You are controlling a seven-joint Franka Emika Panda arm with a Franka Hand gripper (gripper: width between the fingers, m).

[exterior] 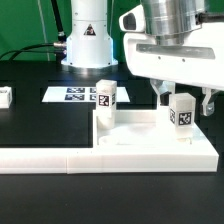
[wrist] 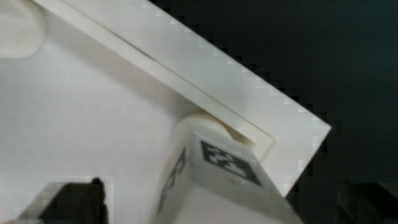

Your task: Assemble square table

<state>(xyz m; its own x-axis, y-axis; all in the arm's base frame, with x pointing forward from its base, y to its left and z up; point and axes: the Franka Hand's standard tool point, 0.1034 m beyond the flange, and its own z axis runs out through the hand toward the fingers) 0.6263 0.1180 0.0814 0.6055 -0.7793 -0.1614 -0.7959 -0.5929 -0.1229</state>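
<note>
In the exterior view my gripper (exterior: 186,103) hangs over the end of the tabletop (exterior: 140,135) on the exterior view's right. Its jaws are spread wide, one finger on each side of a tagged leg (exterior: 181,112). That leg stands upright on the tabletop, and I see a sliver of gap at each of its flanks, so I am gripping nothing. A second leg (exterior: 105,98) stands upright at the tabletop's far corner, on the exterior view's left, well apart from me. Bare white surface lies between the two. The long white rail (exterior: 50,157) runs along the tabletop's near edge and touches it. Behind, the marker board (exterior: 70,93) lies flat on the black table (exterior: 40,125), which is open on the exterior view's left as far as a small loose white part (exterior: 4,97) at the frame edge.

In the wrist view my gripper (wrist: 217,205) straddles the leg (wrist: 222,160), with a dark finger tip showing on either side and clear of its faces. The leg stands just inside a corner of the tabletop (wrist: 89,120), close to the raised rim. Past that rim there is a wide white strip, then black table (wrist: 320,50). On the inward side the tabletop's flat white floor spreads wide
</note>
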